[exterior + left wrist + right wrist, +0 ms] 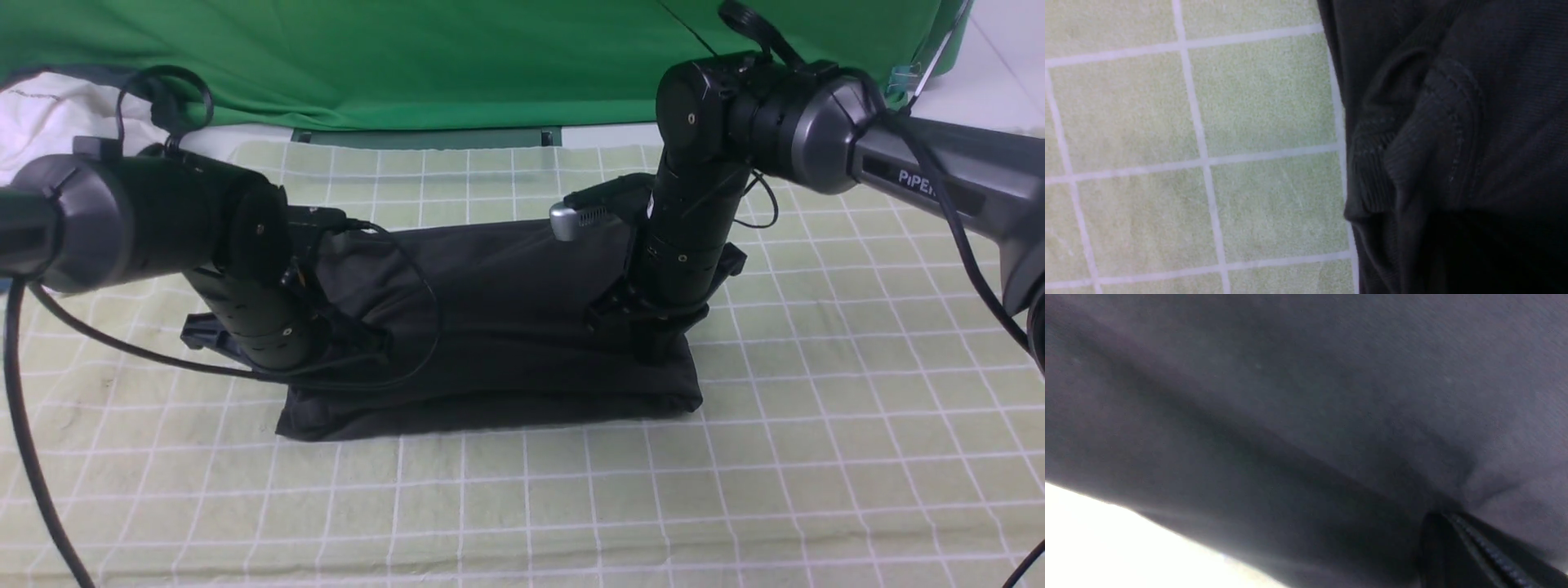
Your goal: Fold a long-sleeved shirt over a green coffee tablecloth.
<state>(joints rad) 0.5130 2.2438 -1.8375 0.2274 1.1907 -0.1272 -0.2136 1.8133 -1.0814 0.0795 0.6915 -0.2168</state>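
Left gripper (339, 347) clamped on the left end of the long-sleeved shirt (498, 327), its ribbed cuff bunched at that edge. Shirt folded into a black band mid green coffee tablecloth (816, 457). Right gripper (653, 343) pinched on its right end.

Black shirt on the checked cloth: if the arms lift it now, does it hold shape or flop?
Probably flops: the long-sleeved shirt sags in soft folds between the arms. Its knit cuff is bunched, so likely limp and light. The folded stack may slide apart; the green coffee tablecloth could wrinkle if dragged.
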